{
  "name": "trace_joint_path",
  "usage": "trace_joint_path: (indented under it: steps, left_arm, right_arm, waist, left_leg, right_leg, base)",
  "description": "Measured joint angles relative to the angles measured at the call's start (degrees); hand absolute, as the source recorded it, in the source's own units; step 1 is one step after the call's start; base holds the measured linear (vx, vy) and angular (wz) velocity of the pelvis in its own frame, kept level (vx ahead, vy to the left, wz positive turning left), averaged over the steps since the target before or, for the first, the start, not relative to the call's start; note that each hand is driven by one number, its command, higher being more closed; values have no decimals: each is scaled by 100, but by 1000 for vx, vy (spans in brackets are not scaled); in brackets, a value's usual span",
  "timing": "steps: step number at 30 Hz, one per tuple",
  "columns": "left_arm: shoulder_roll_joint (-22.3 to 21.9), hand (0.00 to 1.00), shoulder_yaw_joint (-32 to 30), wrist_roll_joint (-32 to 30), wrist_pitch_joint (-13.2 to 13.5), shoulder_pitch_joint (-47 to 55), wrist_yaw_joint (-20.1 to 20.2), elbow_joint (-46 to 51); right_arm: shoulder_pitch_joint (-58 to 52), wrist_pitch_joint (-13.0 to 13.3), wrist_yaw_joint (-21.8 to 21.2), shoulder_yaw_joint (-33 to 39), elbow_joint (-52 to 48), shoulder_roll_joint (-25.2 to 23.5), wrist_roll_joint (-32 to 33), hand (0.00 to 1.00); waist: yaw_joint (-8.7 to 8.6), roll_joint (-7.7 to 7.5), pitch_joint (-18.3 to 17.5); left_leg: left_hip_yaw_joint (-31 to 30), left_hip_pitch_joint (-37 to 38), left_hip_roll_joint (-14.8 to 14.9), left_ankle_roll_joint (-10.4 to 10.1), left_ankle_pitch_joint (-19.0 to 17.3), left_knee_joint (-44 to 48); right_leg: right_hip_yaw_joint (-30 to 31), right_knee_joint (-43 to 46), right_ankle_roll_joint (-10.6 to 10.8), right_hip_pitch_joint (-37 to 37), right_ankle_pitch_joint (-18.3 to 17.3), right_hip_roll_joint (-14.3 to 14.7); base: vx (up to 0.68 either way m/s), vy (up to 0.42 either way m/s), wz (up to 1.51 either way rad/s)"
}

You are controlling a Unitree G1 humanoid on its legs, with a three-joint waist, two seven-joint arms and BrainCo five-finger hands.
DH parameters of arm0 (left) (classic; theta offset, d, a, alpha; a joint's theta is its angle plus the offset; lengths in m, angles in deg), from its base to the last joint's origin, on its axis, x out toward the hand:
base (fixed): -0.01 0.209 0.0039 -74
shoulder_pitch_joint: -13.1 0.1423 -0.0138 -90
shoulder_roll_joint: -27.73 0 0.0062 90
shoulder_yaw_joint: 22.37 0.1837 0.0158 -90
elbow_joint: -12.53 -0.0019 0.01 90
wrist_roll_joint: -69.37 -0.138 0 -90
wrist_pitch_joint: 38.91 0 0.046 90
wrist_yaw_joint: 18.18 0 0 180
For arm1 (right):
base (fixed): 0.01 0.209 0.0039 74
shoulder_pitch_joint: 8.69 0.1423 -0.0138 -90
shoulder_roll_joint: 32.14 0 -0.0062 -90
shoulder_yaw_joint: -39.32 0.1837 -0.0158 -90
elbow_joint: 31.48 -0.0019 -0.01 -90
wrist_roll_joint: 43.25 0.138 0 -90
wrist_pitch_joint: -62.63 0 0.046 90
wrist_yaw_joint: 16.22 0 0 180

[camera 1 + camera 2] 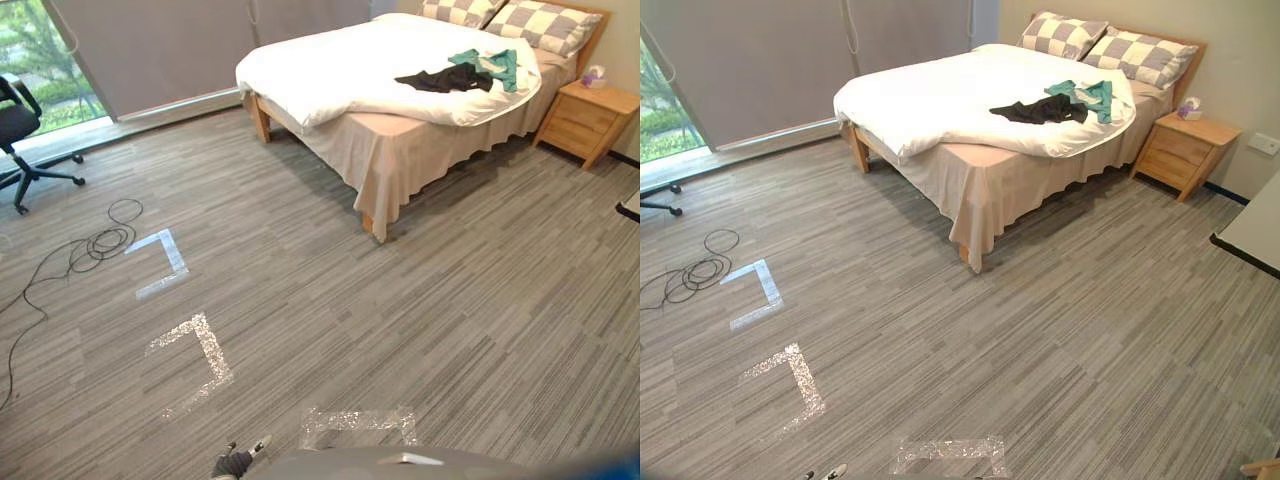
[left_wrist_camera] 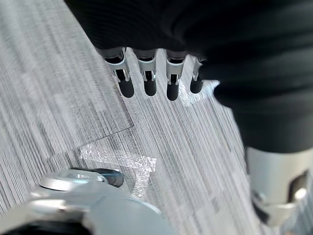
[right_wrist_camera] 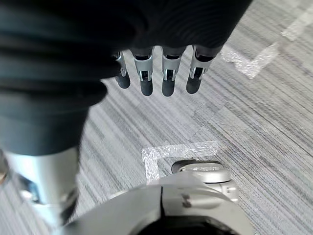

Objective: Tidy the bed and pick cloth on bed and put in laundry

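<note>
– Progress on the tidying?

– None yet, as far as I can judge. The crumpled black cloth (image 1: 445, 80) and the teal-green cloth (image 1: 497, 66) touching it lie on the rumpled white duvet (image 1: 340, 60) of the wooden-framed bed (image 1: 400, 150), near the two grey-and-white checked pillows (image 1: 545, 22). The duvet hangs skewed over one corner, so the bed wants straightening too.

– And the hands?

– The left hand (image 2: 148, 76) and the right hand (image 3: 166, 76) hang over the grey striped carpet floor (image 1: 420, 330), fingers apart and relaxed, holding nothing. The bed is well apart from them.

– So what is left?

– Everything, I'd say: walk over, lift both cloths, carry them to the laundry, smooth the duvet. Where the laundry goes I cannot tell.

– Anything in the way?

– The shiny tape corner marks (image 1: 195, 345) on the floor lie flat. A black wheeled office chair (image 1: 20, 125) stands by the window and a light wooden nightstand (image 1: 590, 120) stands beside the bed's head. Both look off the straight path.
</note>
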Motion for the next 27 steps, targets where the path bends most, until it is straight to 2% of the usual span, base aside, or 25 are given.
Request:
trace_joint_path:
  steps: [8, 14, 20, 23, 25, 27]
  left_arm:
    - [-31, 0, -144, 40, 71, -122, 5, -226]
    - [0, 0, 85, 38, 71, -207, -81, -254]
    - [139, 0, 442, -196, 51, -383, -73, -454]
    - [168, 0, 483, -294, 45, -564, -58, -444]
    - [284, 0, 582, -241, 49, -792, -58, -431]
    - [348, 0, 590, -98, 40, -839, -60, -436]
  right_arm:
    - [64, -1, 0, 108, 92, -3, -58, 0]
    - [189, -8, 5, 311, 122, -5, -72, 0]
    - [271, -15, 0, 314, 169, -1, -287, 0]
    - [381, -28, -4, 307, 136, -3, -287, 0]
    - [515, -78, 7, 320, -19, -84, -288, 0]
    - [629, -77, 40, 360, -31, -134, -284, 0]
  waist:
    - [19, 25, 13]
    - [20, 71, 140]
    - [37, 20, 181]
    - [4, 10, 308]
    - [20, -130, 659]
    - [-7, -226, 754]
  left_leg:
    - [-7, 416, -8, 42, 112, -362]
    - [-18, 483, 15, 4, 87, -389]
    - [85, 450, 68, -30, 66, -423]
    - [160, 261, 88, -73, 21, -395]
    - [388, 261, 23, 6, -71, -308]
    - [577, 265, -28, 14, -144, -299]
  right_leg:
    - [-47, -382, -14, 377, 58, 26]
    - [-60, -526, 34, 485, 90, 51]
    - [16, -612, 41, 435, 138, 106]
    - [44, 143, 35, -128, -226, 95]
    - [105, 1314, 208, -708, -786, -48]
    - [-90, 1808, 203, -1024, -1001, -199]
  base:
    - [119, 1, 1]
    - [6, -2, 0]
    - [-20, -25, -10]
    - [-52, -30, -16]
    - [-64, -32, -32]
    - [16, -75, -49]
